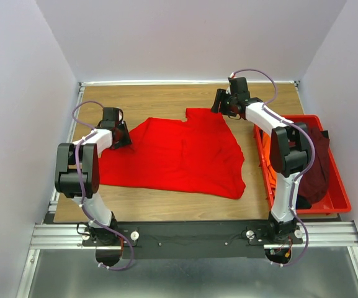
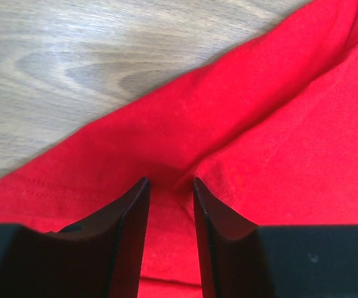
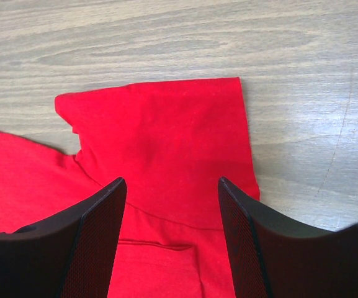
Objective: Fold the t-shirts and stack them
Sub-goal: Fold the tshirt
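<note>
red t-shirt (image 1: pixel 179 155) spread on tabletop (image 1: pixel 154 99) | left tool (image 2: pixel 169 181) narrow round a pucker at its edge, grip unsure | right tool (image 3: pixel 172 183) wide over sleeve (image 3: pixel 166 136) | risk: thin pinch slips, or lifts only one layer

A red plastic bin (image 1: pixel 335 186) sat on the wooden table (image 1: pixel 166 99), off to the right of the right gripper (image 1: pixel 218 104).
</note>
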Tool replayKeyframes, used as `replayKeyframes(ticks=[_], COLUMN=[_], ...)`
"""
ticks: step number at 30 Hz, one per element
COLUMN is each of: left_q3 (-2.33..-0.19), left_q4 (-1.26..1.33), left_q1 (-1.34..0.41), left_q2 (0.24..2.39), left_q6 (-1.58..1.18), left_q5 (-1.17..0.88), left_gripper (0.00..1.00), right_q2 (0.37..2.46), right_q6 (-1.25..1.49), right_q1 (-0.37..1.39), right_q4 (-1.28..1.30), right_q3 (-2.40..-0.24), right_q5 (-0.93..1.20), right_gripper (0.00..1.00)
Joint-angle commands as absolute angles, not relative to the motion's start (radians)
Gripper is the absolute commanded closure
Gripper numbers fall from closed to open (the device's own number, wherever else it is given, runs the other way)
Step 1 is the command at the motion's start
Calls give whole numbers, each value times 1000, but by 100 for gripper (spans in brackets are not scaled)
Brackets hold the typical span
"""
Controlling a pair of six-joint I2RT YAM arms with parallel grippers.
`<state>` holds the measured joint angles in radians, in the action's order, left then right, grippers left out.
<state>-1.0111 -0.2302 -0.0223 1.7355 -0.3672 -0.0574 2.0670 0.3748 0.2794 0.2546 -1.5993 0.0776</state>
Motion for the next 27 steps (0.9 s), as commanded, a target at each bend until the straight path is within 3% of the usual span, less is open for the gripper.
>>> replayKeyframes(ticks=[1, 16, 21, 23, 27], left_q3=[-1023, -1028, -1043, -1060, -1126], left_q4=[-198, -189, -207, -218, -253], left_q1=[-32, -40, -40, -40, -40], left_q2=[1758, 1767, 1755, 1744, 1736], left_q6=[-380, -373, -370, -371, -361], left_q5=[-97, -124, -106, -89, -26], left_gripper=[59, 66, 80, 96, 100], right_q2=[2033, 2039, 2042, 2042, 2046], right_q6=[379, 377, 377, 377, 379], right_q1=[275, 273, 273, 275, 273], right_q4=[241, 241, 241, 241, 241], right_q3=[-1582, -1583, -1583, -1583, -1585], right_q5=[91, 81, 80, 80, 80], right_gripper=[32, 32, 32, 32, 32])
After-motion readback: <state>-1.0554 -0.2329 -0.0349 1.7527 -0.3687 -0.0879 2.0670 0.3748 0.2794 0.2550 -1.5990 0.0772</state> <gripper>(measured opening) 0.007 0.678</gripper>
